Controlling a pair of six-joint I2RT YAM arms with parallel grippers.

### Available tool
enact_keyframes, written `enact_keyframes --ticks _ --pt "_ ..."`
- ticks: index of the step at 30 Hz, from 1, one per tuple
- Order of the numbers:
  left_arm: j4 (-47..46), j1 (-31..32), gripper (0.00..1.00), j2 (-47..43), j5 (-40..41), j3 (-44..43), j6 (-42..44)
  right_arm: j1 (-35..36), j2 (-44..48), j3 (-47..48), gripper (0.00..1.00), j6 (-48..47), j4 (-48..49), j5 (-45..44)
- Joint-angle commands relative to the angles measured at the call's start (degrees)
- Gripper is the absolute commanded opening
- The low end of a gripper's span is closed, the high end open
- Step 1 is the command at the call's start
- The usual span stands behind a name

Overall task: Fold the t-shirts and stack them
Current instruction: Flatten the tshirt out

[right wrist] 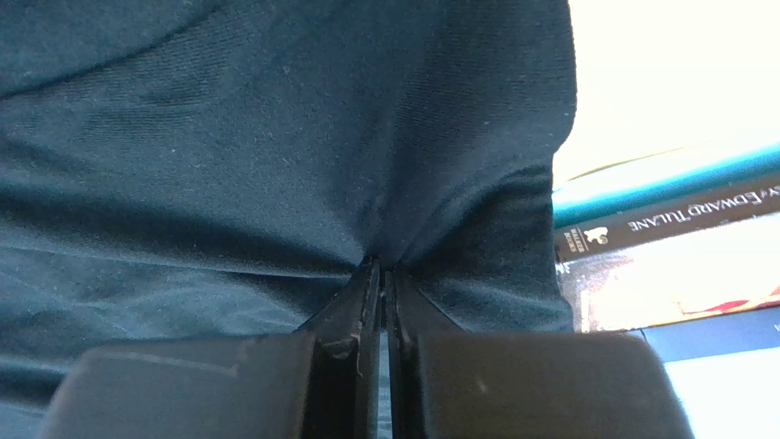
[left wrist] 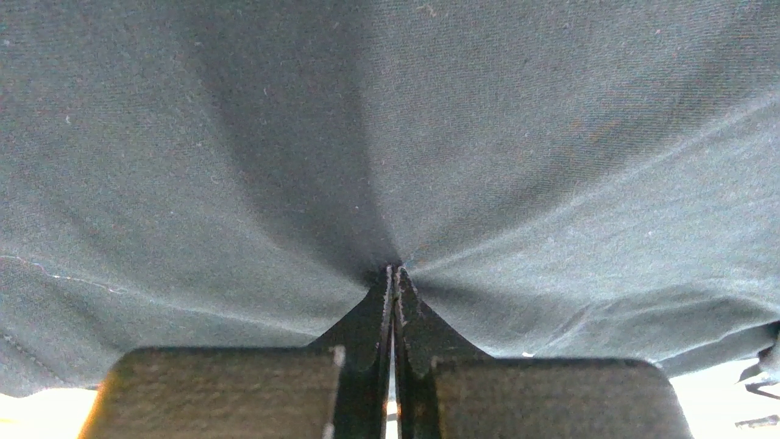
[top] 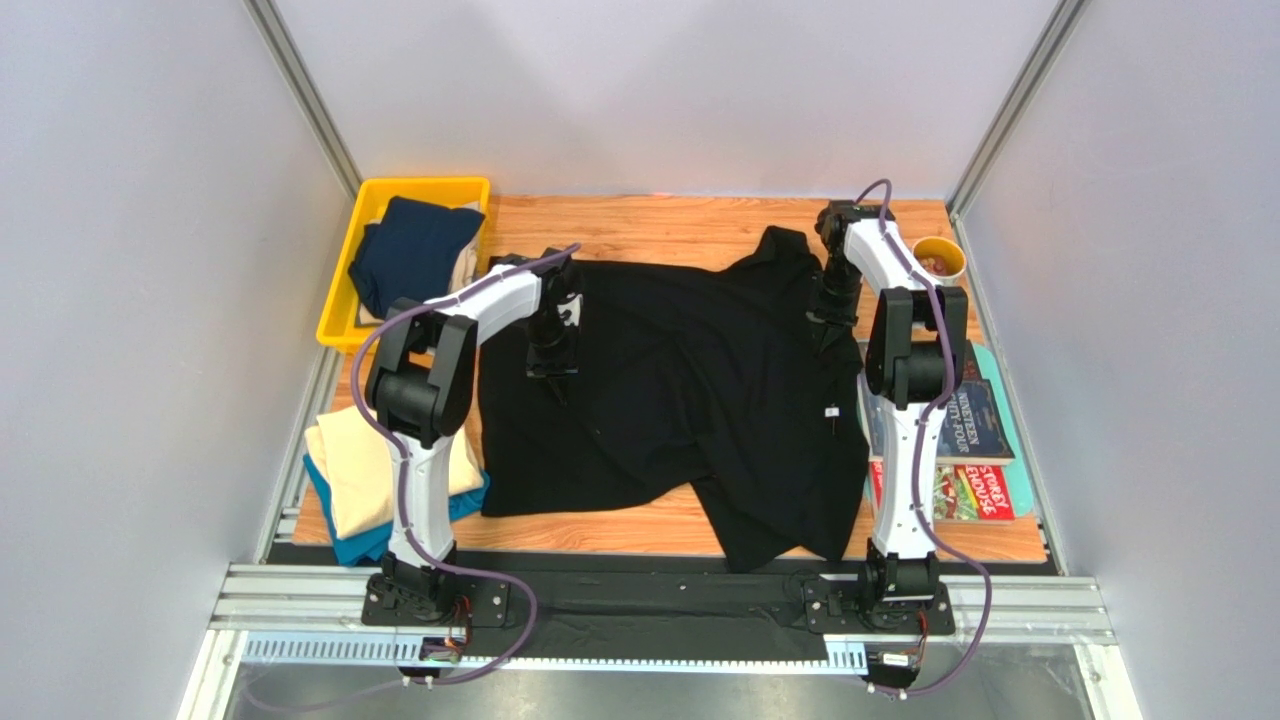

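Large plain black cloth t-shirt (top: 676,405) lies spread and crumpled on the wooden surface (top: 631,225), not yet folded. The left jaws and right jaws are each pinched tight on its upper cloth. Cream shirt (top: 361,458) is folded atop teal-blue shirt (top: 346,533) at near left. Navy shirt (top: 409,252) sits in yellow plastic bin (top: 428,188), apparently pending.

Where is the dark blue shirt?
In the top view, the navy t-shirt sits in the yellow bin at the far left, just left of the black t-shirt.

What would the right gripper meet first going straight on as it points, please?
The black t-shirt: the right gripper is shut on a fold, and cloth fills the view ahead; anything behind is hidden.
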State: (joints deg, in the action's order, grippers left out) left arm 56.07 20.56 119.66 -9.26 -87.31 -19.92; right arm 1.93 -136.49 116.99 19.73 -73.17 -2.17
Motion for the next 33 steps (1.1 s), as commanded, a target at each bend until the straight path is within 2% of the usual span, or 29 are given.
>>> enact_keyframes --ticks 1,3,4,6,10,12,14,19,25,33 --pt "1.14 0.1 0.0 -2.67 -1.11 1.52 2.87 -0.44 2.62 -1.76 0.06 1.63 -1.8 -3.71" --pt "1.14 0.1 0.0 -3.11 -1.2 1.79 3.22 -0.44 4.37 -1.77 0.09 2.16 -1.98 -3.98" --pt "1.14 0.1 0.0 -3.2 -1.29 1.96 3.4 -0.44 4.91 -1.42 0.15 2.59 -2.59 -3.98" --pt "1.14 0.1 0.0 -3.46 -1.64 1.97 3.66 -0.44 7.27 -0.19 0.18 3.21 -2.42 -3.98" --pt "1.06 0.1 0.0 -3.9 -2.69 1.09 3.84 -0.53 10.71 4.72 0.3 3.57 2.05 -1.7" --pt "1.05 0.1 0.07 -3.64 -2.78 0.21 3.84 -0.44 10.54 8.58 0.32 3.83 4.07 -0.38" --pt "1.23 0.1 0.11 -3.03 -2.78 -0.67 3.75 -0.53 7.92 11.49 0.4 3.57 7.33 1.38" --pt "2.37 0.1 0.13 -2.93 -1.91 -1.99 3.84 -0.53 -1.84 24.58 0.41 5.32 8.82 6.47" --pt "2.2 0.1 0.13 -3.99 -1.73 -1.37 2.87 -0.53 -6.33 21.01 0.41 10.42 20.23 11.04" --pt "2.72 0.1 0.12 -4.7 -2.26 -1.46 2.78 0.52 -13.01 23.99 0.38 14.37 25.96 15.62"
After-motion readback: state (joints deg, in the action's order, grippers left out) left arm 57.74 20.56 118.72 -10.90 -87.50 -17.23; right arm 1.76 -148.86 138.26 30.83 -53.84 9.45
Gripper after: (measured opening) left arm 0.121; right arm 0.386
